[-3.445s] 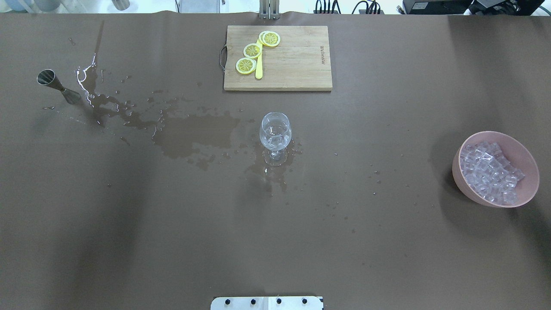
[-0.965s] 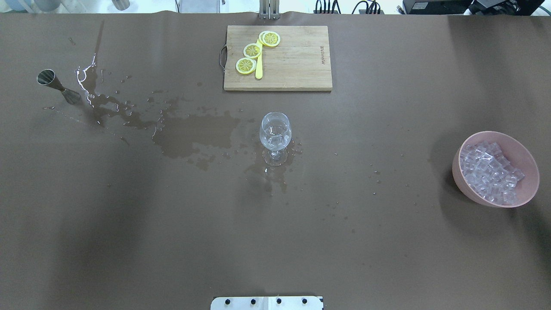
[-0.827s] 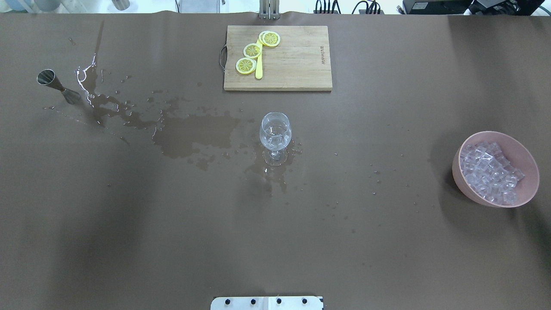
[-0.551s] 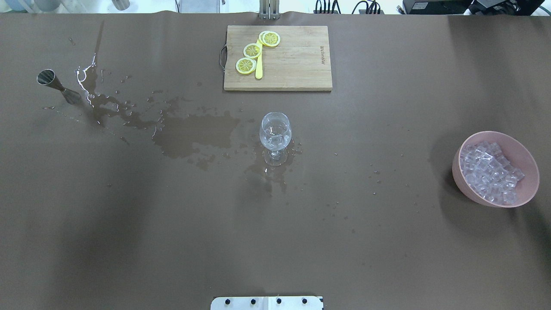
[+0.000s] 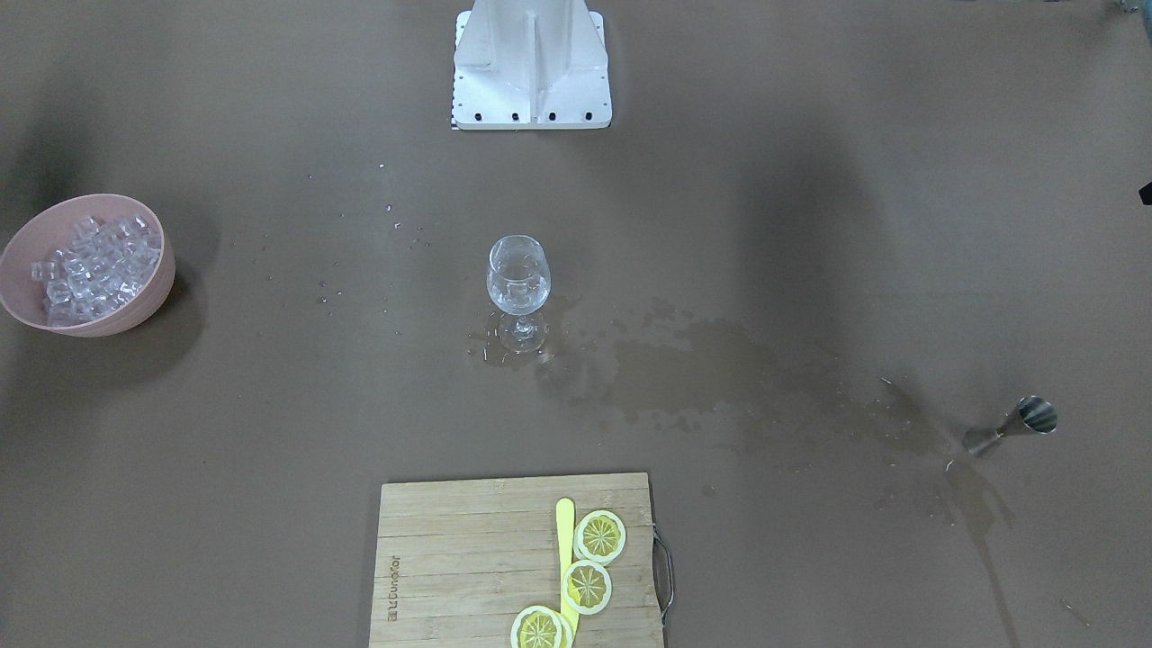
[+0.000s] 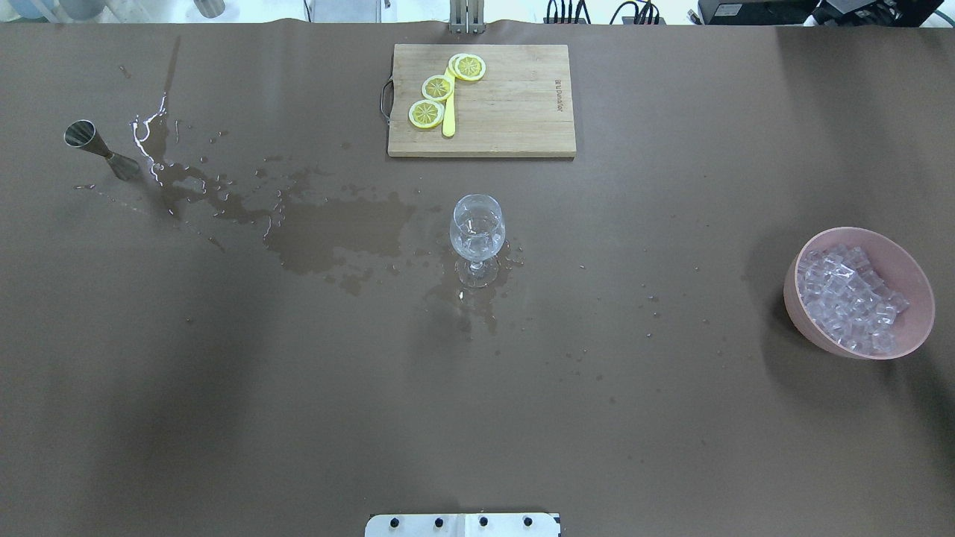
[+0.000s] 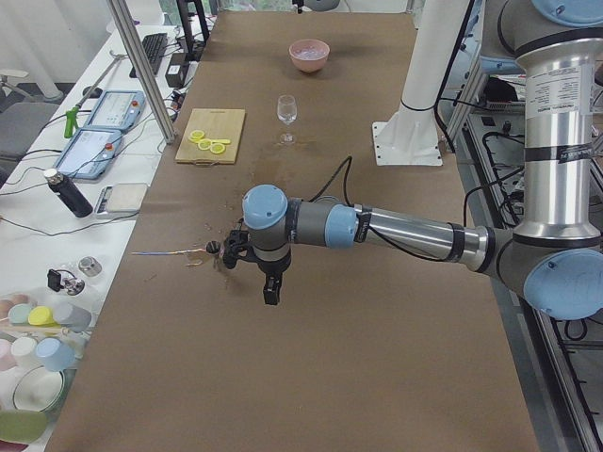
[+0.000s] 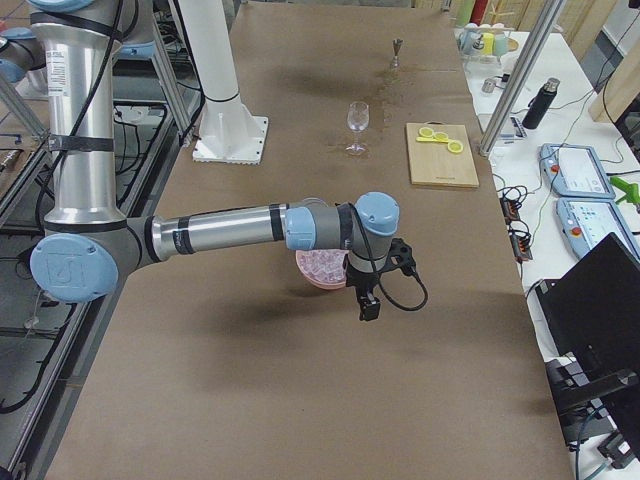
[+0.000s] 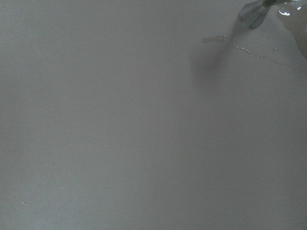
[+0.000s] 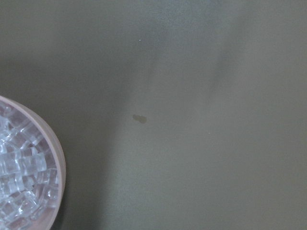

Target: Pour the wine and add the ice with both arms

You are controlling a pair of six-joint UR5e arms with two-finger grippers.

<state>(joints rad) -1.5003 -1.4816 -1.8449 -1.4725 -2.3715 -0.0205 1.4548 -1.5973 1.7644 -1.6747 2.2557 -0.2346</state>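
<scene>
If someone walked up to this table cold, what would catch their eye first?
The big wet spill spreading from the metal jigger at the far left to the stemmed glass at mid-table. Next, the pink bowl heaped with ice cubes at the right edge, and lemon slices on the cutting board.

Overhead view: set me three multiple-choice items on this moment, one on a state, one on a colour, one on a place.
1. The glass is: A tipped over; B broken; C upright.
2. The bowl holding the ice is: A pink; B blue; C white.
3. The lemon slices lie: A in the bowl; B on the wooden board; C beside the glass.
Answers: 1 C, it stands on its foot; 2 A, its wall shows pink; 3 B, all rest on the wood.
</scene>
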